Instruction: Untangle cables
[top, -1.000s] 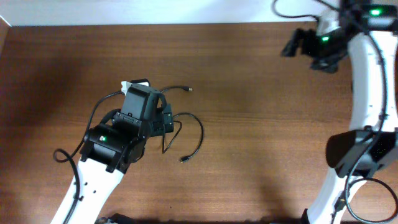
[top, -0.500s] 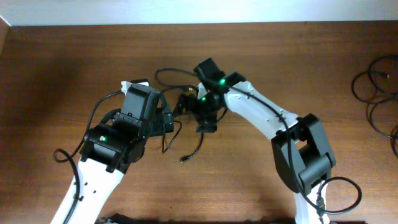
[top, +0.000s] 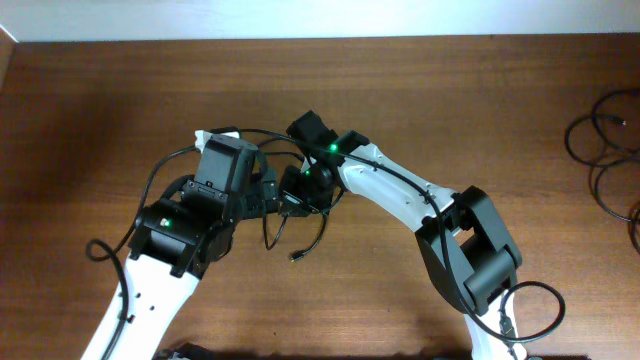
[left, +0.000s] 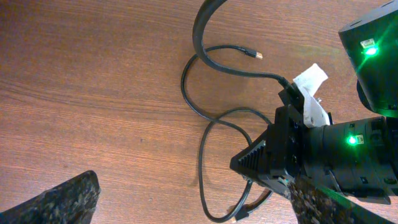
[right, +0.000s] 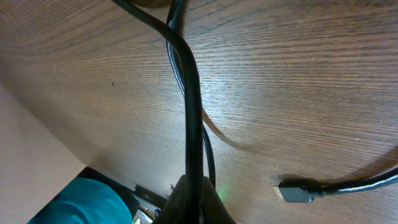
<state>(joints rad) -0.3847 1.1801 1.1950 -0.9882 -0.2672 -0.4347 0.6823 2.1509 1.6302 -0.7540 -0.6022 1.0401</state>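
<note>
Thin black cables (top: 318, 214) lie looped and crossed on the wooden table at the centre, with one plug end (top: 297, 257) toward the front. My right gripper (top: 297, 198) is down in the tangle; in the right wrist view it (right: 200, 190) is shut on a black cable (right: 189, 93) that runs up from its fingers, with a second strand beside it. My left gripper (top: 270, 194) stands open just left of it. In the left wrist view its fingers (left: 59, 202) are wide apart, with cable loops (left: 205, 143) and the right gripper's body (left: 292, 155) between them.
A white part of my right gripper shows near a gold-tipped plug (left: 254, 54). Another plug (right: 295, 191) lies on the wood at the right. More coiled black cables (top: 603, 150) rest at the table's far right edge.
My right arm swung in from the far right corner to the tangle, then shifted slightly left and closed on a cable. The left arm has not moved.
</note>
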